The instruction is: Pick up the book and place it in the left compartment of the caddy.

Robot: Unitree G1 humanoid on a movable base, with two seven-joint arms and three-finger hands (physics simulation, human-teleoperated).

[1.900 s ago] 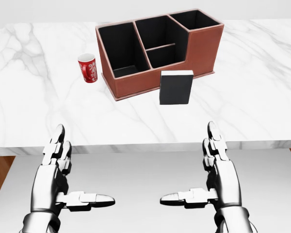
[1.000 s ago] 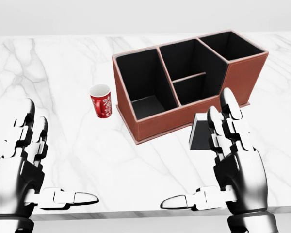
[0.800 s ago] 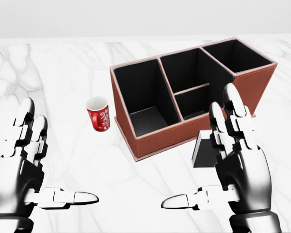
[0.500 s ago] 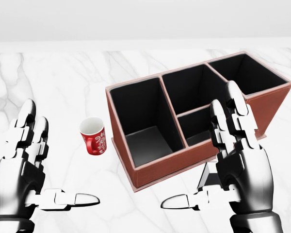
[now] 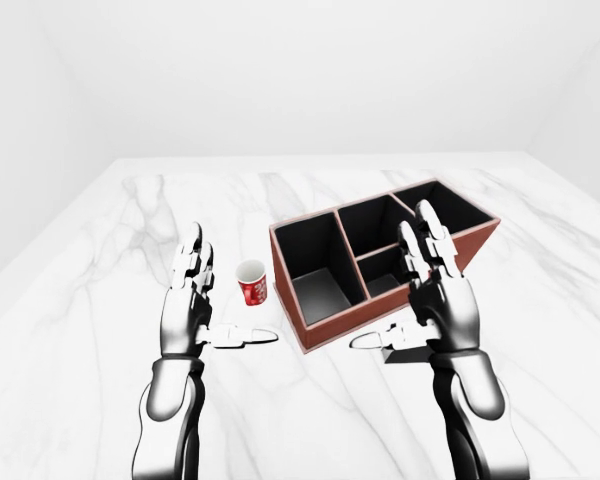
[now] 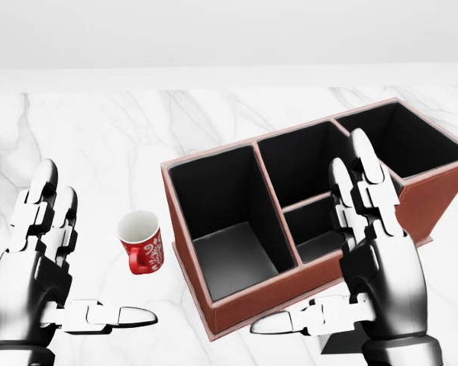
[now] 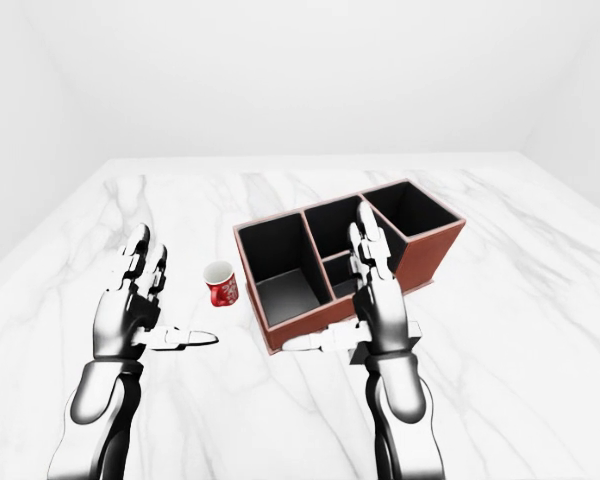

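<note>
Across the whole lower field of my eye views stretches a white marble surface (image 5: 100, 300) with grey veins, under plain white walls.

On it, right of centre, sits the brown leather caddy (image 6: 244, 301), angled so that its right end points toward the top of the head view. Its black interior is divided into a large left compartment (image 6: 217, 221), two smaller middle sections and a right one; the parts I can see hold nothing.

My right hand (image 6: 378, 267) is raised upright over the caddy's lower right edge, palm turned toward the left of the view. Its two long fingers (image 6: 362, 171) point straight up, side by side, and the thumb juts out sideways to the left. It grips nothing.

My left hand (image 6: 34, 267) mirrors that pose at the left edge of the head view, over bare marble, fingers up, thumb pointing right, also holding nothing.

Just below the right thumb a dark sliver shows, which appears to be the book (image 5: 395, 353), standing beside the caddy's near wall and mostly hidden by the hand.

Between left hand and caddy stands a small red patterned cup (image 6: 141, 242), upright, white inside.
</note>
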